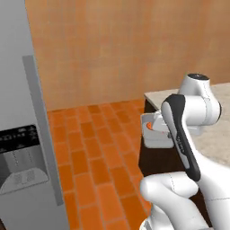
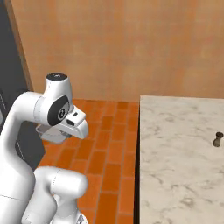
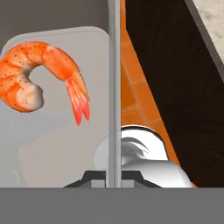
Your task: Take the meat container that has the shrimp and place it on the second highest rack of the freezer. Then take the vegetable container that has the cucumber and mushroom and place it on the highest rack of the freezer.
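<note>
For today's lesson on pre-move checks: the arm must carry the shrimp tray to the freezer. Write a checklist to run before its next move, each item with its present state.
1. End effector shut on the meat container rim: ok.
2. Shrimp lying inside the tray: ok.
3. Tray lifted clear of the counter, over the floor: ok.
4. Freezer door open: ok; it stands open.
5. Target rack visible: not ok.

The white arm [image 1: 188, 134] folds at its elbow, forearm reaching out over the floor beside the worktop's edge. Its gripper [image 3: 114, 173] is clamped tight on the meat container [image 3: 57, 144] rim, holding it level in the air.
</note>
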